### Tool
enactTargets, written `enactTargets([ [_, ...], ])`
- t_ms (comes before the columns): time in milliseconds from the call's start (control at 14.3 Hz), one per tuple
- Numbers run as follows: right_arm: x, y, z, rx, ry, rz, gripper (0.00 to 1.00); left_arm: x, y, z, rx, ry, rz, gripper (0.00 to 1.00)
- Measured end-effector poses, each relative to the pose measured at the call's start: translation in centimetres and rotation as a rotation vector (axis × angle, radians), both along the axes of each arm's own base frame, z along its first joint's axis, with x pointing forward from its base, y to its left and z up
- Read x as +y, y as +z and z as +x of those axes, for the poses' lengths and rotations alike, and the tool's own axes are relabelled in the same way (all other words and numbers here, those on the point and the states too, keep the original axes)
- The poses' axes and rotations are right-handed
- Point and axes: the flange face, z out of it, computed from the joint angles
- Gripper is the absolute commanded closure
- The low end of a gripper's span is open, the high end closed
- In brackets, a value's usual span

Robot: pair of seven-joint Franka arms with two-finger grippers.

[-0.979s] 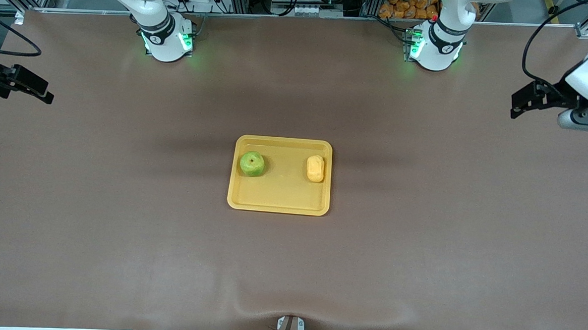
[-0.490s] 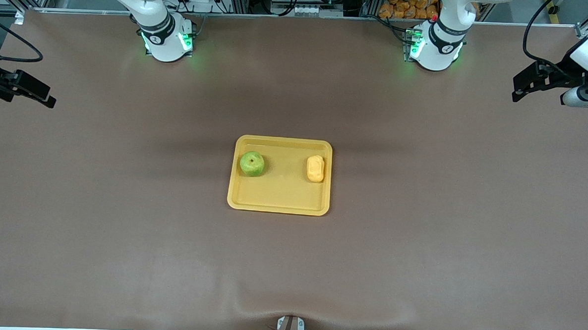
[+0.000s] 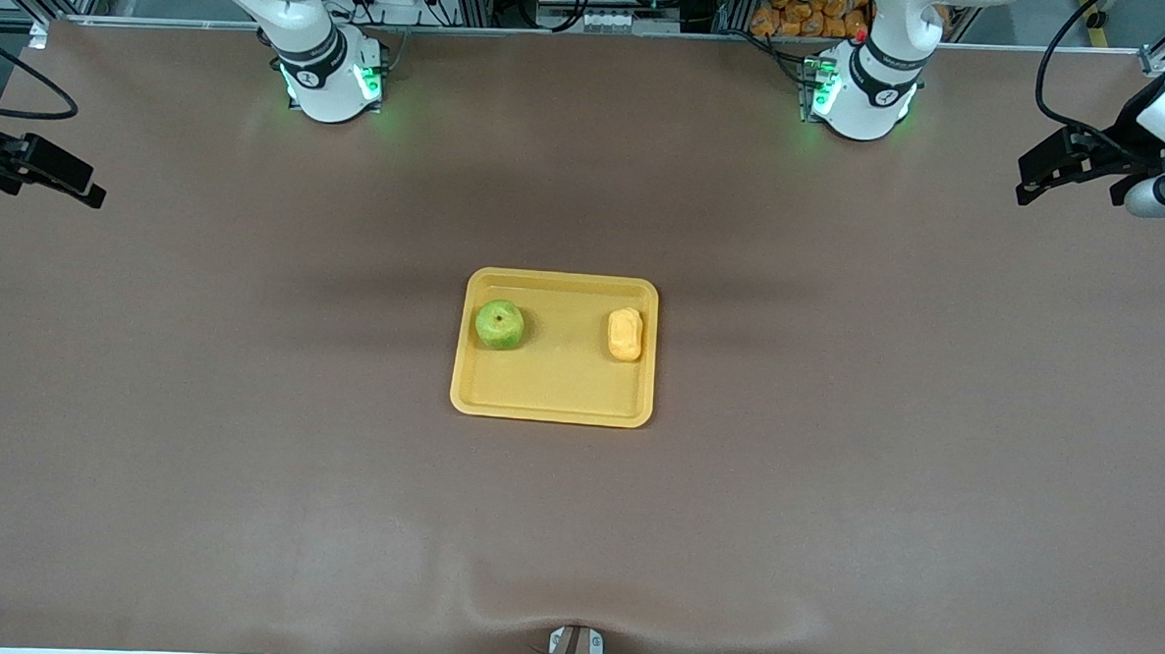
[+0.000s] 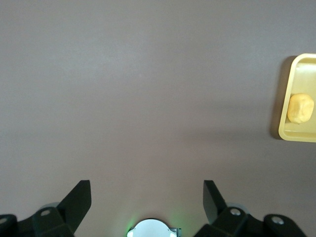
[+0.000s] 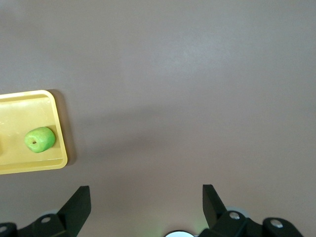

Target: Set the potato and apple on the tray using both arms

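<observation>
The yellow tray (image 3: 552, 390) lies in the middle of the table. The green apple (image 3: 499, 324) sits on it toward the right arm's end, and the yellow-orange potato (image 3: 625, 334) sits on it toward the left arm's end. My left gripper (image 3: 1026, 189) is open and empty, high over the table's edge at the left arm's end. My right gripper (image 3: 92, 193) is open and empty, high over the table's edge at the right arm's end. The left wrist view shows the potato (image 4: 300, 108) on the tray (image 4: 288, 94). The right wrist view shows the apple (image 5: 40, 139) on the tray (image 5: 19, 101).
The brown table mat (image 3: 574, 523) is bare around the tray. A small bracket (image 3: 573, 646) sits at the table edge nearest the front camera. Orange items (image 3: 803, 12) lie off the table near the left arm's base.
The left gripper rose and then settled slightly lower over the table's end. The right gripper shifted a little at its end. The apple, potato and tray have not moved.
</observation>
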Motion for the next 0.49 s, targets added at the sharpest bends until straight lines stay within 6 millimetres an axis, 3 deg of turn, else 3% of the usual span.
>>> enactTargets([
  [490,0.17,-0.77,-0.06,0.015,0.037,0.006,0.0,0.0,0.09,-0.01,-0.002,0.004,0.0,0.0],
])
